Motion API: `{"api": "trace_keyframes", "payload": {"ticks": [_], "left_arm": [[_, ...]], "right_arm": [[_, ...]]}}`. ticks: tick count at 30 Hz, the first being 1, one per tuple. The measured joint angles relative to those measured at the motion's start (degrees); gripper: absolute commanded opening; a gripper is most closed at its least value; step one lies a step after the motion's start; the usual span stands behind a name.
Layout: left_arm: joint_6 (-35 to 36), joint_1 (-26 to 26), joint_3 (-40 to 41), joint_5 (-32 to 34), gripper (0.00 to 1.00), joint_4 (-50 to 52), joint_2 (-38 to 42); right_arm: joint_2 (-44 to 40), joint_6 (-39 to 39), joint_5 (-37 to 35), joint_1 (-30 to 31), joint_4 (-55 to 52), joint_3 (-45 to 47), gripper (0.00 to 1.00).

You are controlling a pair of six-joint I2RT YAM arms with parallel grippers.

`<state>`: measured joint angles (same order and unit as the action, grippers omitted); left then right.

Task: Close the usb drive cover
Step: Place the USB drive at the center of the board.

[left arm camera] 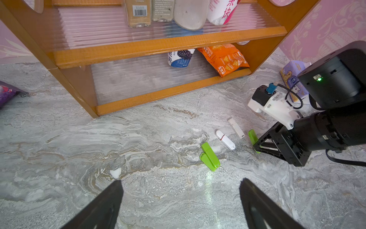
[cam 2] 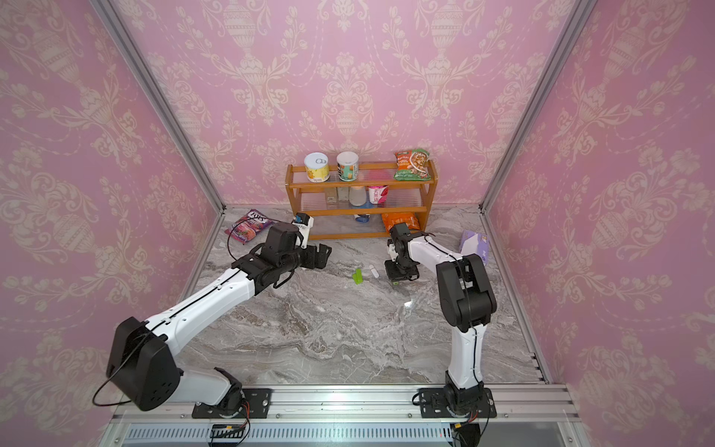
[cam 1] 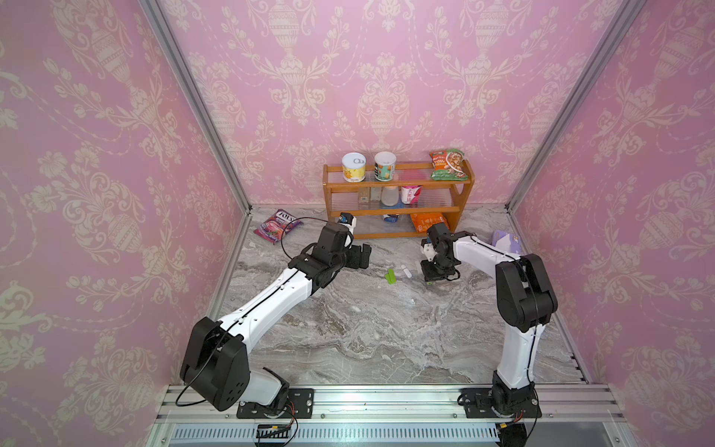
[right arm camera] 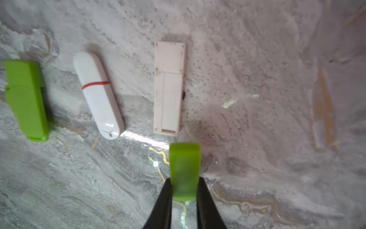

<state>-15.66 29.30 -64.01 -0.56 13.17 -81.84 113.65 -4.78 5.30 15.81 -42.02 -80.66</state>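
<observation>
A green usb drive point(left arm camera: 210, 156) lies flat on the marble table point(cam 1: 367, 329), also seen in the right wrist view point(right arm camera: 25, 99) and in both top views point(cam 1: 390, 276) point(cam 2: 357, 277). My right gripper point(right arm camera: 184, 180) is shut on a second green usb drive, held just over the table to the right of the first; the left wrist view shows this second drive sticking out of the right gripper point(left arm camera: 256, 144). My left gripper point(left arm camera: 181, 181) is open and empty, hovering left of the drive point(cam 1: 361, 255).
Between the green drive and the held drive lie a white usb stick with a red band point(right arm camera: 99, 95) and a beige one point(right arm camera: 169, 89). A wooden shelf point(cam 1: 398, 211) with cans and snacks stands behind. A candy bag point(cam 1: 276, 226) lies back left, a purple tissue pack point(cam 1: 507, 242) at right.
</observation>
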Motion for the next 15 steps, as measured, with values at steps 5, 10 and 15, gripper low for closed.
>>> {"api": "trace_keyframes", "payload": {"ticks": [5, 10, 15], "left_arm": [[0.2, -0.5, 0.0, 1.3, 0.95, 0.1, 0.0], [0.2, -1.2, 0.1, 1.7, 0.95, 0.2, 0.0], [0.2, -1.5, 0.1, 2.2, 0.95, 0.3, 0.0]], "right_arm": [[0.5, 0.0, -1.5, -0.3, -0.3, -1.6, 0.0], [1.9, 0.0, -2.2, -1.9, -0.3, -4.0, 0.01], [4.3, 0.0, -2.1, -2.4, -0.3, -6.2, 0.11]]}}
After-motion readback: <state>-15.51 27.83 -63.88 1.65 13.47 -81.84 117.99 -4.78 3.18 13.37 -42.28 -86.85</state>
